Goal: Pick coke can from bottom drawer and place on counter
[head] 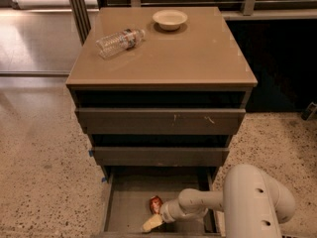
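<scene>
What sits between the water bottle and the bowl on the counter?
Nothing; the camera view shows only bare counter between water bottle and bowl. The gripper is down in the bottom drawer beside the coke can.

Our arm (252, 202) is smooth off-white rounded tubes, the thickest dotted with small dark holes; our cream gripper (150, 225) sits below the worktop's (198, 58) front edge.
</scene>
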Robot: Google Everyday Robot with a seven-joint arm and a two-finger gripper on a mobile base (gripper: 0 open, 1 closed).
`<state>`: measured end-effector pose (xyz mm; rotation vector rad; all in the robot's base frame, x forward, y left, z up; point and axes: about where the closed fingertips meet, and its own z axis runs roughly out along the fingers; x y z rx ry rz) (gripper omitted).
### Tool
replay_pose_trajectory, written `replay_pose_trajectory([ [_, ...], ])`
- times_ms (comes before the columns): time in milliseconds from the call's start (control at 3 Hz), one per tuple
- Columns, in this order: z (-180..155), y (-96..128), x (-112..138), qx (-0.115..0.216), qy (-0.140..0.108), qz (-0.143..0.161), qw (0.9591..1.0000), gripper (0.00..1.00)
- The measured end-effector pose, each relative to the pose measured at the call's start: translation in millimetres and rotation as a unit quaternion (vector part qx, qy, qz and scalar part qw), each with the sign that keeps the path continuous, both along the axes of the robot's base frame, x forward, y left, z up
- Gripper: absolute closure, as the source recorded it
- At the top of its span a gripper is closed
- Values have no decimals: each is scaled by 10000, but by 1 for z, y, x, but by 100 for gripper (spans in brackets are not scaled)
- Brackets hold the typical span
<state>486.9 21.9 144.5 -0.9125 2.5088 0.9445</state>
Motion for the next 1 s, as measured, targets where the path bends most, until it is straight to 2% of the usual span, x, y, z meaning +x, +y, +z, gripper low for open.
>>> replay_pose_trajectory([
  [333,2,2,4,-177,-38,-289,9994,0],
  [667,2,5,3,-231,-73,-293,9993,0],
  [1000,8,14,2,-418,-209,-374,9982,0],
])
